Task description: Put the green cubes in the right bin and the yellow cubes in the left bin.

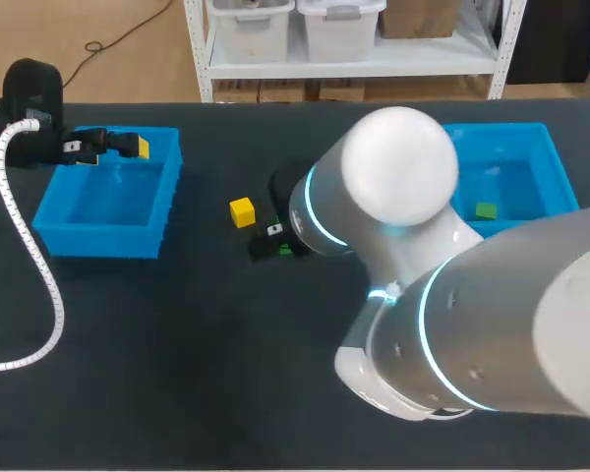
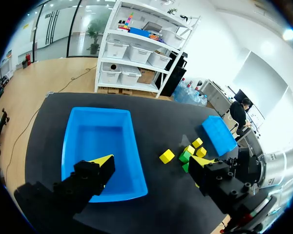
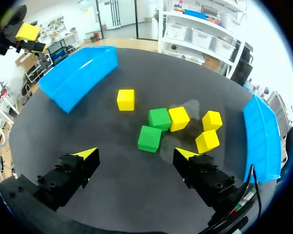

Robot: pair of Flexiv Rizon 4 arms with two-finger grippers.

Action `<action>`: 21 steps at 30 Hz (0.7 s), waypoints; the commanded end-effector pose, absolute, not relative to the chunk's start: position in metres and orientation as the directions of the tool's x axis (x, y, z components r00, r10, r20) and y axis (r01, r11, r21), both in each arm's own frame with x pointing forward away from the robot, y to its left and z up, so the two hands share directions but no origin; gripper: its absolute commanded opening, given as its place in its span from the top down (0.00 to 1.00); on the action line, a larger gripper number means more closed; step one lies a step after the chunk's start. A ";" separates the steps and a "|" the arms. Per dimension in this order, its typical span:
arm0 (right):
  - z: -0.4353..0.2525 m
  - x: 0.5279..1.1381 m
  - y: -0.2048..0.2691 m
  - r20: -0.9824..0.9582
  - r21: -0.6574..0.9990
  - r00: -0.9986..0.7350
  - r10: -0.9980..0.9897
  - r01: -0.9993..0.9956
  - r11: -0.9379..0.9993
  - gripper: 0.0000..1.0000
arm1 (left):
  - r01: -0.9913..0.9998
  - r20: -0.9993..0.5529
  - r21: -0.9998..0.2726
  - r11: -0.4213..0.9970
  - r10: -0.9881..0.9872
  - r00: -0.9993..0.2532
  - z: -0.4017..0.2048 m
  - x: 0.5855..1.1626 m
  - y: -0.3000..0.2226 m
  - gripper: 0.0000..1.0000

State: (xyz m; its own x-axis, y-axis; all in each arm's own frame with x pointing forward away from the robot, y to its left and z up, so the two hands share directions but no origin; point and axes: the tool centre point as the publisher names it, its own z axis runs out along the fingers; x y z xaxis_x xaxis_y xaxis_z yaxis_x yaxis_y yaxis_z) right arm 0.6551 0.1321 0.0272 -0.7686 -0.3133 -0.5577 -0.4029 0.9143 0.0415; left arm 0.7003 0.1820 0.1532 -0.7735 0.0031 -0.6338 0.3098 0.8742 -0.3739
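Head view: hangs over the smooth blue plastic left bin [image 1: 108, 211] with left gripper [image 2: 154, 160] splayed, empty. Hovers with right gripper [image 3: 136, 155] spread above clustered sharp-edged green cubes [image 3: 149, 138] and yellow cubes [image 3: 178, 118] on the matte black table [image 3: 122, 195].

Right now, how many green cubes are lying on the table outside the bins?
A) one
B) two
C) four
B: ahead of the right gripper the table carries just two, one green cube against a yellow cube and the other green cube nearer the gripper.
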 end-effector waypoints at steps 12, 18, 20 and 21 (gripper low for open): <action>0.014 0.670 0.138 -0.525 -0.013 -0.797 -0.299 -0.344 0.939 0.00 | 0.311 -0.635 -0.375 0.873 0.003 -0.773 0.153 0.701 0.182 0.00; 0.009 0.674 0.137 -0.519 -0.014 -0.802 -0.296 -0.339 0.941 0.00 | 0.311 -0.635 -0.375 0.873 0.003 -0.773 0.153 0.701 0.182 0.00; 0.009 0.675 0.137 -0.530 -0.013 -0.797 -0.289 -0.334 0.943 0.00 | 0.311 -0.635 -0.375 0.873 0.003 -0.773 0.153 0.701 0.182 0.00; 0.010 0.676 0.136 -0.533 -0.014 -0.796 -0.287 -0.331 0.943 0.00 | 0.311 -0.635 -0.375 0.873 0.003 -0.773 0.153 0.701 0.182 0.00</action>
State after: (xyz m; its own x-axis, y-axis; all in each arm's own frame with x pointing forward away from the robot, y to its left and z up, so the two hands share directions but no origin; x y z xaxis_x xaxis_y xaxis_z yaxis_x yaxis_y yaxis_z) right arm 0.6729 0.1360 0.0091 -0.7973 -0.2883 -0.5303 -0.3325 0.9430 -0.0128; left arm 0.7003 0.1820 0.1532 -0.7735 0.0030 -0.6338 0.3098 0.8742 -0.3739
